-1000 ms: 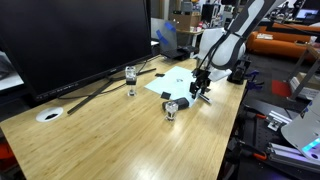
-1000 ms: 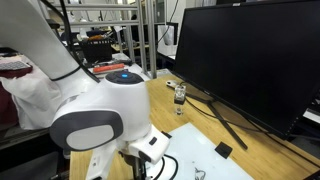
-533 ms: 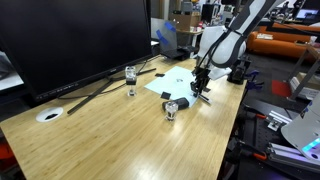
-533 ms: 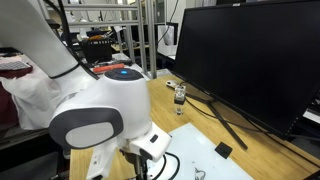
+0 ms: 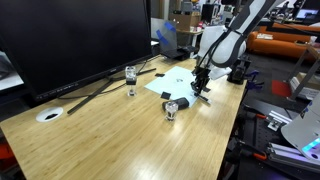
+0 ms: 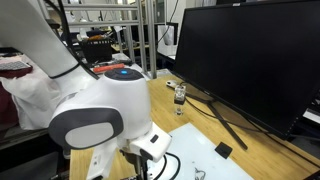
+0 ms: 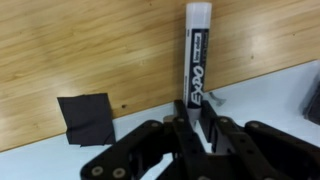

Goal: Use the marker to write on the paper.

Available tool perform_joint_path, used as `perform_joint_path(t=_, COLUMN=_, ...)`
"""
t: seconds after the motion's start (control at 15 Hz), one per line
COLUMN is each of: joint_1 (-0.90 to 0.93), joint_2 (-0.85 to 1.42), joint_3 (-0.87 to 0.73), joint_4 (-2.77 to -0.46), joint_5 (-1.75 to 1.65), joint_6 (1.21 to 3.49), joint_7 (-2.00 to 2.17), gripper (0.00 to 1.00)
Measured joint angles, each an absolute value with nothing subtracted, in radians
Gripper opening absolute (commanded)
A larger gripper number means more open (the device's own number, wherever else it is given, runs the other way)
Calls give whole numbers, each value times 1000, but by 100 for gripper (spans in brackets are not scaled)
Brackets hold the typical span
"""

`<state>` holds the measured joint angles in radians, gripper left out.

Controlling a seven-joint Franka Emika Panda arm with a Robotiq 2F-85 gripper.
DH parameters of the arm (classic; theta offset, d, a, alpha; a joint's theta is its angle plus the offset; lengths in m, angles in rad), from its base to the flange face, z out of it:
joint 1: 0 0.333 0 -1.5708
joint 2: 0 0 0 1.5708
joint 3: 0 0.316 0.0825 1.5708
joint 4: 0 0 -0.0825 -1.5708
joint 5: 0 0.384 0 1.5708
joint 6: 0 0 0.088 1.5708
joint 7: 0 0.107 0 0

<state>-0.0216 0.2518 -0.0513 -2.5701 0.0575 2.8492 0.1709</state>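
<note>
In the wrist view, my gripper [image 7: 196, 110] is shut on the marker [image 7: 197, 60], a white barrel with black lettering that sticks out sideways from between the fingers. Beneath the jaws lies the white paper [image 7: 270, 95], with a black piece [image 7: 85, 117] at its corner on the wooden table. In an exterior view the gripper [image 5: 200, 88] reaches down at the paper's [image 5: 172, 84] near edge. In an exterior view the arm's big white joint [image 6: 100, 120] hides the gripper, and only part of the paper [image 6: 215, 165] shows.
A large dark monitor [image 5: 70, 40] fills the back of the wooden table [image 5: 110, 140]. A small clear jar [image 5: 131, 80] stands by its stand, and another small jar [image 5: 172, 108] stands near the paper. A round white disc [image 5: 48, 114] lies far from the arm.
The arm has stayed at the paper's edge. The fingers have drawn together onto the marker; nothing else on the table has moved.
</note>
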Motion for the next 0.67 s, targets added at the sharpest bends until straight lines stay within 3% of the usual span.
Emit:
perform_joint_path(t=0.4, joint_1=-29, joint_2=246, joint_3=-42, joint_4=-2570, joint_5=85, joint_6=2828, joint_7=113, gripper=5)
perform_joint_path(t=0.67, joint_1=-42, joint_2=196, joint_3=-16, joint_4=-2568, joint_5=139, joint_6=2676, joint_7=37, gripper=5)
